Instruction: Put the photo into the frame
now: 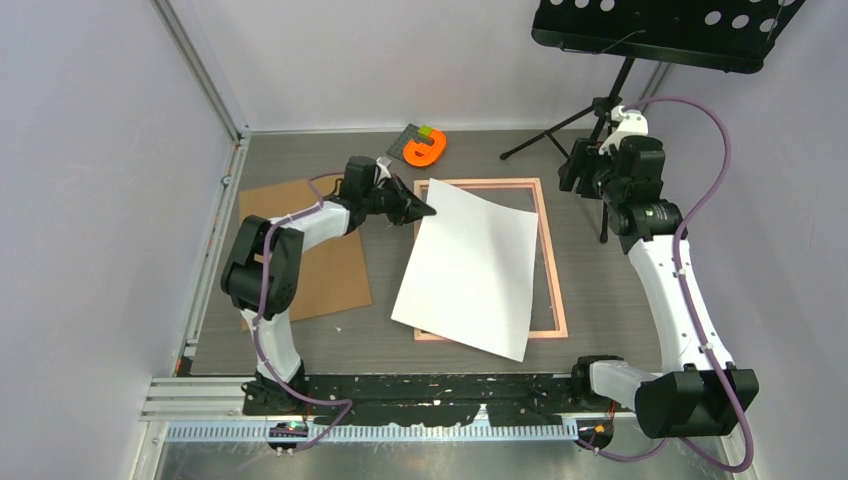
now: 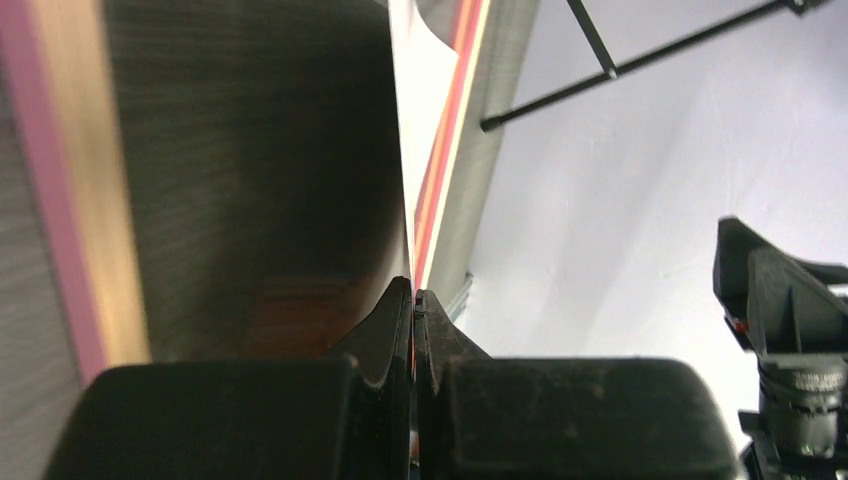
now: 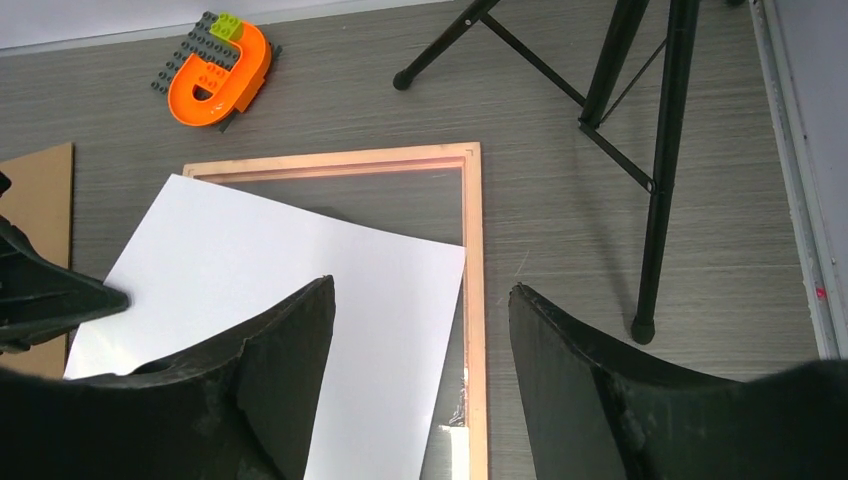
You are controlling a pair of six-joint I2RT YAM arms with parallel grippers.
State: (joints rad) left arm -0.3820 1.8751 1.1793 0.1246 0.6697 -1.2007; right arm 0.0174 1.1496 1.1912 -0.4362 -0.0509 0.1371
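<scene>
The photo [image 1: 470, 265] is held up at one corner, white side up, skewed over the pink frame [image 1: 548, 250], which lies flat on the table. The photo's near left part overhangs the frame's left rail. My left gripper [image 1: 428, 211] is shut on the photo's far left corner. In the left wrist view the jaws [image 2: 413, 293] pinch the sheet [image 2: 425, 100] edge-on, with the frame rail [image 2: 45, 200] at the left. My right gripper [image 1: 572, 168] is open and empty, above the frame's far right corner. In its view the fingers [image 3: 420, 300] straddle the photo [image 3: 270, 260] and the frame's right rail [image 3: 470, 250].
A brown backing board [image 1: 310, 250] lies left of the frame. An orange toy with bricks [image 1: 425, 147] sits at the back. A black music stand's tripod legs [image 1: 600, 110] stand at the back right, next to my right arm. White walls close in both sides.
</scene>
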